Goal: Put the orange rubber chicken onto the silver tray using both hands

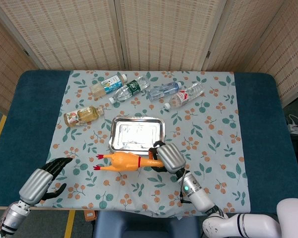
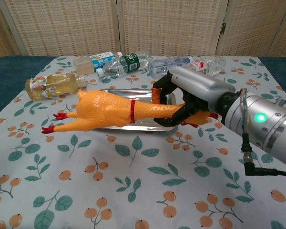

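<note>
Right robot hand (image 2: 188, 102) is gripping the orange rubber chicken (image 2: 102, 112) by its neck — chicken is hanging level above the bench (image 1: 258, 129), just at the silver tray (image 1: 137, 134) near edge. Left robot hand (image 1: 42, 181) is hovering loose, fingers apart, well off to the side.

We see the orange rubber chicken (image 2: 105, 116), red-banded at the neck, held level above the bench by its neck end, red feet pointing left, just in front of the shallow, rectangular silver tray (image 1: 137, 134).
</note>
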